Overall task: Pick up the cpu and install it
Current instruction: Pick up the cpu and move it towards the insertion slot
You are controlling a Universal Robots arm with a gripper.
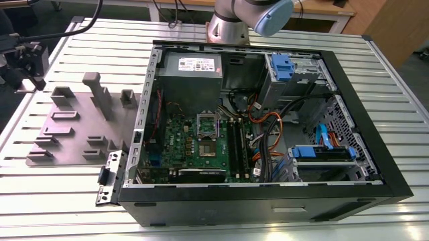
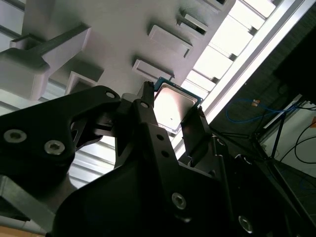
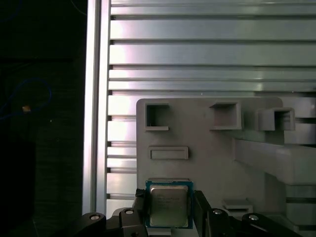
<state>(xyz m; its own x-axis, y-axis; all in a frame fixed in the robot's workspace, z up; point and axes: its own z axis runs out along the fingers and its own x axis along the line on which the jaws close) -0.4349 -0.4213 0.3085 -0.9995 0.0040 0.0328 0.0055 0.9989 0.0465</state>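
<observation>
The gripper (image 3: 169,201) is pinching the cpu (image 3: 168,206). In both wrist views its two black fingers (image 3: 199,207) press against opposite edges of the chip, whose silver-grey lid faces the camera. The cpu sits over the grey-purple fixture plate (image 3: 207,163), close to the plate's edge and near one of its corners. It hangs well above the plate. In the second wrist view the cpu (image 2: 175,106) shows a thin blue-green rim between the fingers (image 2: 148,116), with the plate (image 2: 113,29) behind it. The plate carries raised hollow square blocks (image 3: 157,116) along one edge and a shallow rectangular frame (image 3: 169,153) between those blocks and the cpu. In the exterior view the plate (image 1: 74,130) lies flat on the slotted aluminium table (image 1: 54,201). An open black computer case (image 1: 268,208) stands just beside the plate, on the exterior view's right of it. Inside the case, a green motherboard (image 1: 181,138) fills the part nearest the plate and holds the silver-framed socket bracket (image 1: 206,123) about mid-board. A grey power supply (image 1: 191,70) sits in the case's far corner on the plate's side. Drive cages with blue latches (image 1: 283,68) (image 1: 322,153) fill the side of the case away from the plate, and orange and black cables (image 1: 264,123) run between them and the board. The arm (image 1: 241,17) rises beyond the case, on the far side of the table from the plate.
</observation>
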